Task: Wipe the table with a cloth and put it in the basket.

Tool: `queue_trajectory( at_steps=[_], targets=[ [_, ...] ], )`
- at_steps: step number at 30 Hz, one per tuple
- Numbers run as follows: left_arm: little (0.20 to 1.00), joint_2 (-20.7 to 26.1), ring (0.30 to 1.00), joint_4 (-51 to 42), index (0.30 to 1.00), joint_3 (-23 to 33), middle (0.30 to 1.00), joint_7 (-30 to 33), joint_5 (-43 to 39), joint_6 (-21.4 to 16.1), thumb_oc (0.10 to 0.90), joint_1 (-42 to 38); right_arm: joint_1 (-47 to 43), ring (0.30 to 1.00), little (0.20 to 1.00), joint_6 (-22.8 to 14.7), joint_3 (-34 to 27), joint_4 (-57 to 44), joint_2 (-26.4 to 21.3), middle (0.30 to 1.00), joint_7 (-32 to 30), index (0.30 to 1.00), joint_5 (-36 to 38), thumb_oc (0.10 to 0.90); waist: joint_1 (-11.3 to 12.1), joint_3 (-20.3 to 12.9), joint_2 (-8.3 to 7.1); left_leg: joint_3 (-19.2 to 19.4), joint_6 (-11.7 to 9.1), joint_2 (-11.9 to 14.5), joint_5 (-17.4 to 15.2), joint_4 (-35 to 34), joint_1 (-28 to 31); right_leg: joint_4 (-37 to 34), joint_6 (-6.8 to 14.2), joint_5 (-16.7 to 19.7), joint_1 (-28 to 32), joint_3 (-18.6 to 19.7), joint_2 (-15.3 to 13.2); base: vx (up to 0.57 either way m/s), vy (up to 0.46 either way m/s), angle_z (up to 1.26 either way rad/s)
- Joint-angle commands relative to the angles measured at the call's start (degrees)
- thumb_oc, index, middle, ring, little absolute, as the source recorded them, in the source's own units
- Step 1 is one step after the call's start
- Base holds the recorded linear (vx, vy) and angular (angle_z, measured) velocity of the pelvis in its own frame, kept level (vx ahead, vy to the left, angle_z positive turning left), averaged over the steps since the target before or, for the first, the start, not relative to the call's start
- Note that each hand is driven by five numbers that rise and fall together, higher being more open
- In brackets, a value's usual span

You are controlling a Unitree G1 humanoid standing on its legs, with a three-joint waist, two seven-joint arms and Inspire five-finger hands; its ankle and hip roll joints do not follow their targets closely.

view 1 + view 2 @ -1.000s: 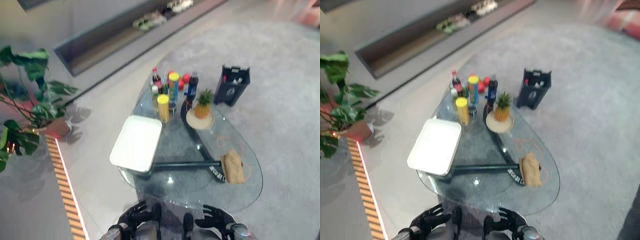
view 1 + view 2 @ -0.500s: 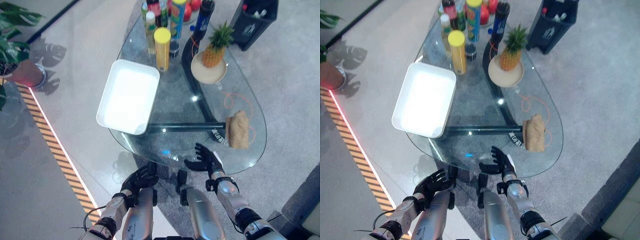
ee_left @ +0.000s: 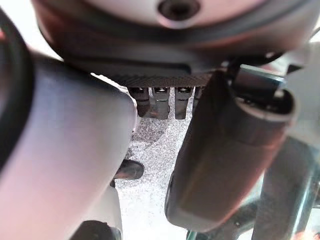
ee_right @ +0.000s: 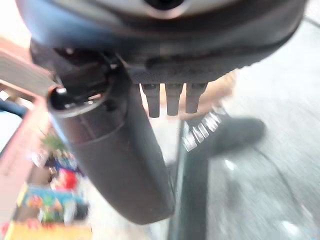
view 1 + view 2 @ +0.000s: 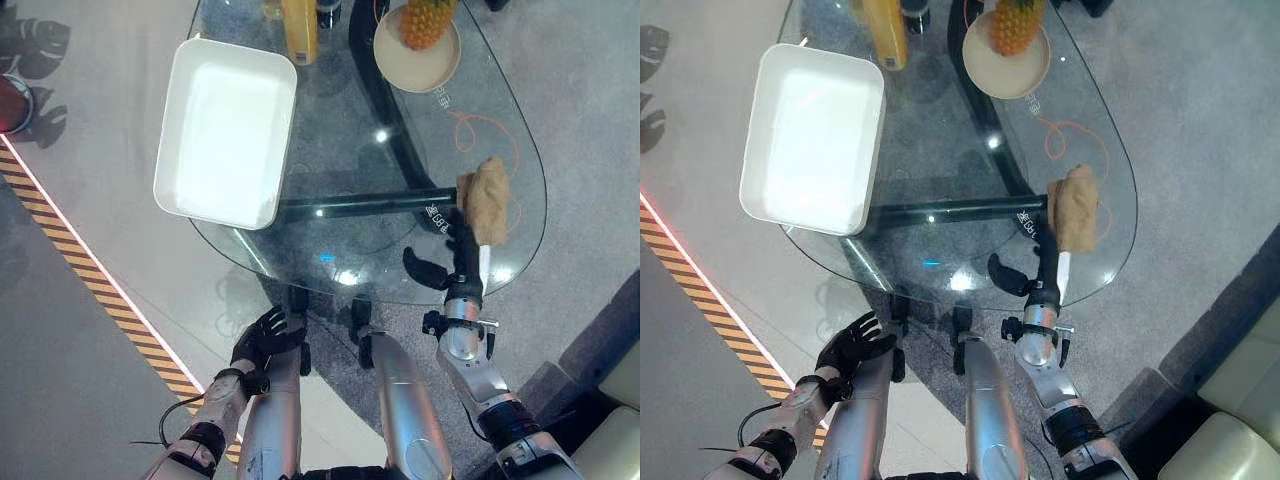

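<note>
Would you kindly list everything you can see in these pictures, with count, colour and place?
glass table: one, clear with a dark frame beneath, centre of the head views.
white tray: one, white, on the table's left side.
cloth: one, tan, bunched near the table's right edge.
pineapple: one, orange-yellow, standing on the plate.
plate: one, cream, far side of the table.
yellow can: one, yellow, far edge beside the tray.
orange cord: one, orange, looped between plate and cloth.
striped strip: one, yellow and dark, on the floor at left.
left hand: dark, low, short of the table's near edge.
right hand: dark, open, fingers reaching to the cloth.
</note>
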Motion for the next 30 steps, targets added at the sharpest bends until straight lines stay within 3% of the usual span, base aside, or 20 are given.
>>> queue_trajectory(
  at_steps=[1, 11, 22, 30],
  targets=[
    [0.900, -4.41, 0.900, -3.35, 0.900, -1.79, 0.900, -0.14, -2.22, -1.56, 0.800, 5.22, 1.52, 0.900, 0.900, -4.80, -3.69, -9.59, -3.50, 0.900, -8.39, 0.900, -5.27, 0.800, -1.22, -0.83, 0.08, 2.24, 3.16, -3.26, -10.75, 11.74, -1.94, -7.26, 1.13, 8.02, -0.86, 2.12, 1.84, 0.03, 0.035, 0.01],
    [0.900, -4.85, 0.900, -5.54, 0.900, -4.02, 0.900, 0.96, -3.48, -2.78, 0.800, 5.35, -1.45, 0.900, 0.900, -2.31, -7.96, -12.95, -6.33, 0.900, -24.39, 0.900, -12.12, 0.800, -1.81, -0.83, 1.29, 2.61, 3.36, -3.41, -11.19, 14.29, -6.82, -5.26, 1.07, 8.15, -5.91, 2.74, 1.80, 0.01, 0.015, -0.02],
    [0.900, -4.59, 0.900, -8.81, 0.900, -6.81, 0.900, 2.16, -6.77, -1.81, 0.800, 3.13, -10.02, 0.900, 0.900, 3.25, -10.86, -7.89, -9.85, 0.900, -31.25, 0.900, -7.35, 0.800, -1.16, -0.83, 3.35, 2.82, 3.43, -3.55, -11.41, 17.05, -13.02, -2.74, 0.94, 8.54, -12.45, 2.72, 1.75, 0.00, 0.007, -0.02],
    [0.900, -4.42, 0.900, -10.82, 0.900, -8.23, 0.900, 3.10, -7.56, -1.42, 0.800, 2.09, -15.31, 0.900, 0.900, 4.65, -10.62, -4.12, -12.41, 0.900, -29.77, 0.900, -2.98, 0.800, -0.47, -0.83, 4.41, 2.76, 3.32, -3.87, -11.13, 18.14, -16.37, -1.57, 0.92, 8.89, -15.79, 2.59, 1.90, 0.00, 0.000, 0.00]
  ],
)
